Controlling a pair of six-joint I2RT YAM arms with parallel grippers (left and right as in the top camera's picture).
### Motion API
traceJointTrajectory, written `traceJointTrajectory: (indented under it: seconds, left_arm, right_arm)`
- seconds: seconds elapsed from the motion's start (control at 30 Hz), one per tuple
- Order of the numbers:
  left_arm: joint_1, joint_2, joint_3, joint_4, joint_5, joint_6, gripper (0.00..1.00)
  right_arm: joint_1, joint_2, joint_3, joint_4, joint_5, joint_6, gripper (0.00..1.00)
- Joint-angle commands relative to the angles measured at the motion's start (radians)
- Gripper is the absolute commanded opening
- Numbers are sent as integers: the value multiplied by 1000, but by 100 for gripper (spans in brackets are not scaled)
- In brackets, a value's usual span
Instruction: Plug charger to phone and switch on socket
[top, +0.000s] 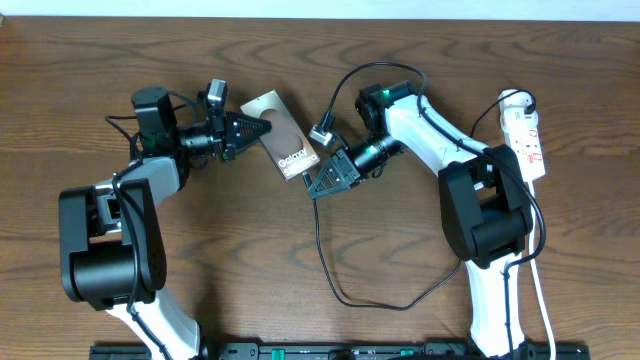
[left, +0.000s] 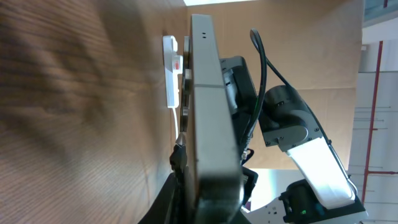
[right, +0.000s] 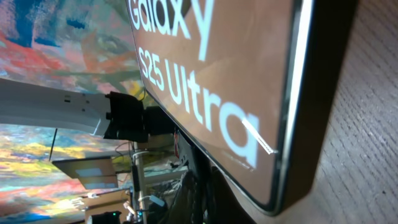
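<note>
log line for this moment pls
left fingers: shut on phone | right fingers: shut on charger, at phone's label end | plugged in: cannot tell | socket: untouched

One phone (top: 281, 139), one charger (top: 317, 235) (thin black cable), one socket (top: 527, 140), two robot arms (top: 105, 245) (top: 490, 215)

My left arm bends up from the lower left of the frame. The left gripper (top: 262, 128) points right, pinched on the phone (top: 283, 141). My right arm folds in from the right, and the right gripper (top: 318, 187) is closed, angled toward the lower left.
</note>
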Motion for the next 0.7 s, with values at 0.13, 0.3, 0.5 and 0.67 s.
traceJointTrajectory:
  seconds: [0.13,0.3,0.5,0.67]
  left_arm:
    - [-11,-5,-8,-2,69,6,7]
    - [-11,-5,-10,-2,69,6,7]
    - [-11,-5,-30,-2,69,15,7]
    - [-11,-5,-40,-1,69,24,7]
  right_arm:
    - [-16,24,-1,-39,16,-56,1]
    - [-31,24,-1,-66,17,-85,1]
    - [-39,24,-1,-90,21,-105,1]
    - [-37,24,-1,-105,27,-113,1]
